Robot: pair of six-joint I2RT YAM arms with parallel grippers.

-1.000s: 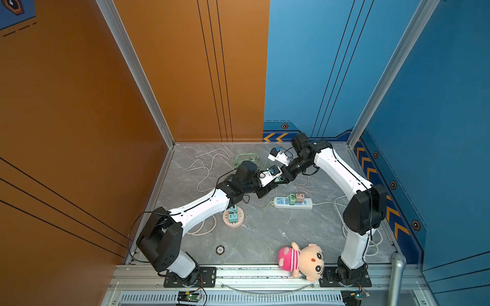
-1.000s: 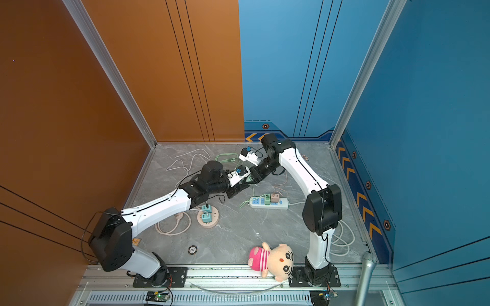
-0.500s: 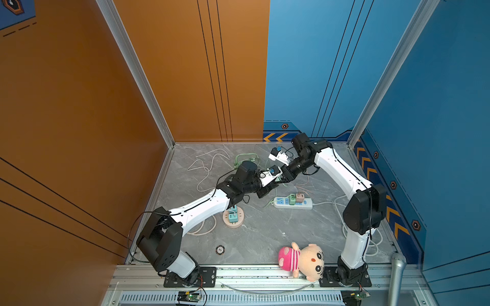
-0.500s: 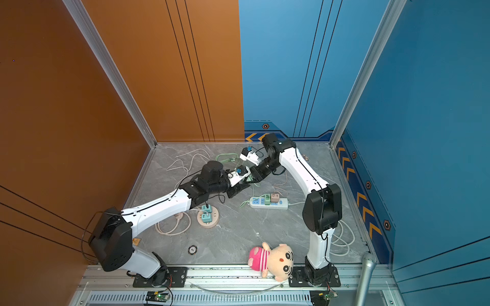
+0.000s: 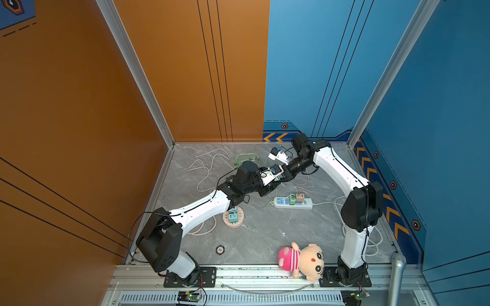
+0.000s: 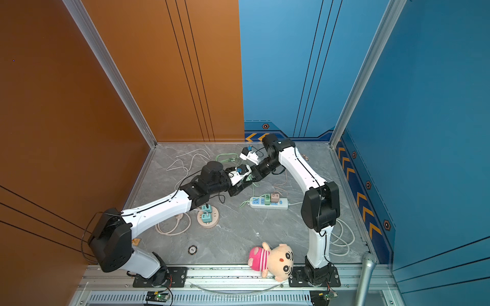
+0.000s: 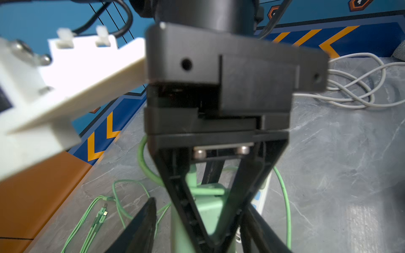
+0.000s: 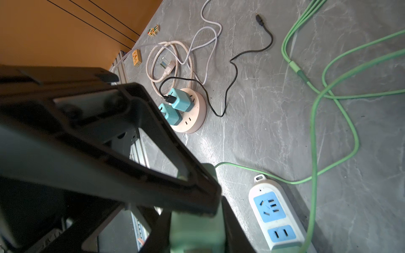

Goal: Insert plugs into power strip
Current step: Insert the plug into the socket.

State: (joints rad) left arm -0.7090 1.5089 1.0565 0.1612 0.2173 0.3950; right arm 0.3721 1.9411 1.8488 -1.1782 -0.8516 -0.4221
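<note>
- Right tool (image 8: 195,236) pinches mint green cube plug (image 7: 208,210) above grey marbled desk (image 5: 265,233), well in from its edges.
- Left tool (image 5: 273,185) apparently spread around it.
- White power strip (image 8: 276,216) nearby; blue end sockets free.

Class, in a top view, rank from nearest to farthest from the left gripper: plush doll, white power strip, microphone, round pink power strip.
From the left gripper:
1. white power strip, just beside it, mid-table.
2. round pink power strip, by the left forearm.
3. plush doll, near the right arm's base.
4. microphone, outside the right edge.
</note>
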